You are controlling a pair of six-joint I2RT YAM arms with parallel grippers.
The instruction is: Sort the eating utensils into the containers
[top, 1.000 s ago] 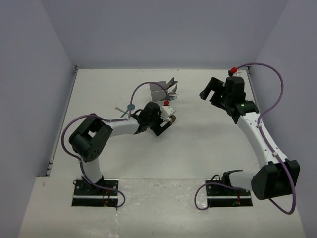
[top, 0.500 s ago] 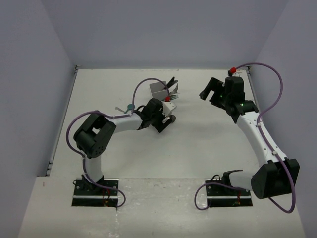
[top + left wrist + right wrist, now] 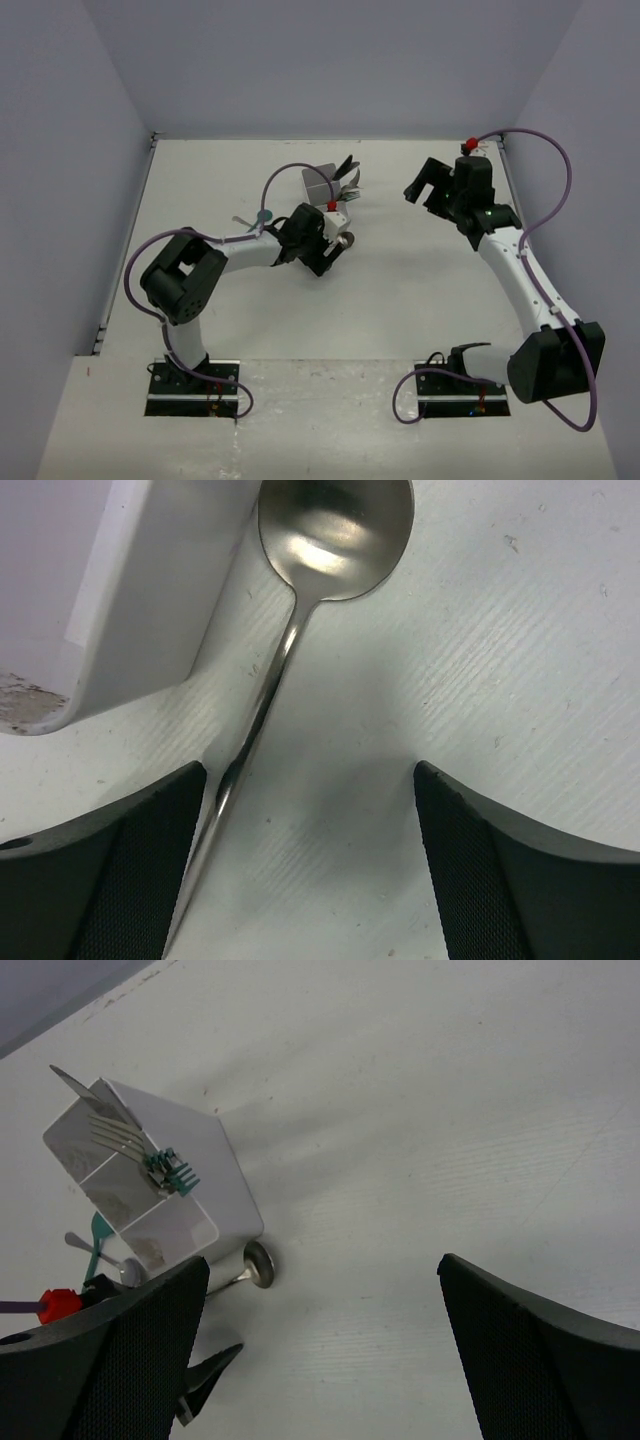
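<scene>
White surface, walled on three sides. Near the box (image 3: 130, 590), the left end effector (image 3: 310, 850) sits low with its jaws spread, gripping nothing. A spoon (image 3: 335, 525) lies between them, its bowl just beside the box. Forks (image 3: 125, 1130) already stand in the box, while the spoon and a teal piece (image 3: 97, 1235) left of the box look unsorted. Well right of the box, the right end effector (image 3: 320, 1360) hovers open. There is ample room there, but the box wall crowds the spoon.

Bright, even overhead light throughout. Glare is caught in the spoon (image 3: 335, 525) bowl, a soft shadow is thrown right of its handle, and the table (image 3: 530, 650) grain beside it is rendered sharp.
</scene>
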